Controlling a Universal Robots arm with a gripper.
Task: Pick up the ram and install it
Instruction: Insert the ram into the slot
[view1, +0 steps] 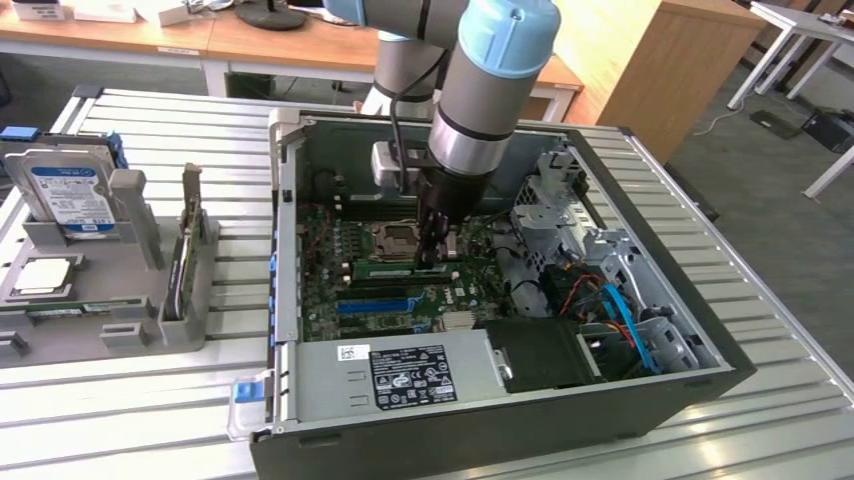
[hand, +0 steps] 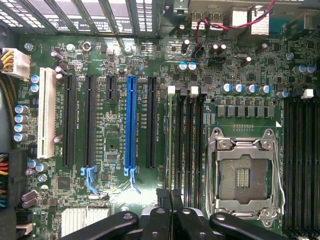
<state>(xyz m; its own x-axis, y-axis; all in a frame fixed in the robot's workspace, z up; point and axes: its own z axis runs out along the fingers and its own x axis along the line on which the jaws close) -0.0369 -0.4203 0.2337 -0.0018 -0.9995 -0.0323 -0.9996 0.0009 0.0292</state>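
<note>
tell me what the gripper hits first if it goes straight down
Probably the ram, on edge at the memory slots right under the shut gripper. Depth is unclear, so they may already touch. The motherboard lies beneath.

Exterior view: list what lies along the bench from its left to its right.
Blue-labelled silver hard drive → grey plastic upright rack → square metal processor socket → black gripper → blue flat cable.

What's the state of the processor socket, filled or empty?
Empty. The socket shows its bare field of contacts inside the metal frame, with no chip seated on it.
</note>
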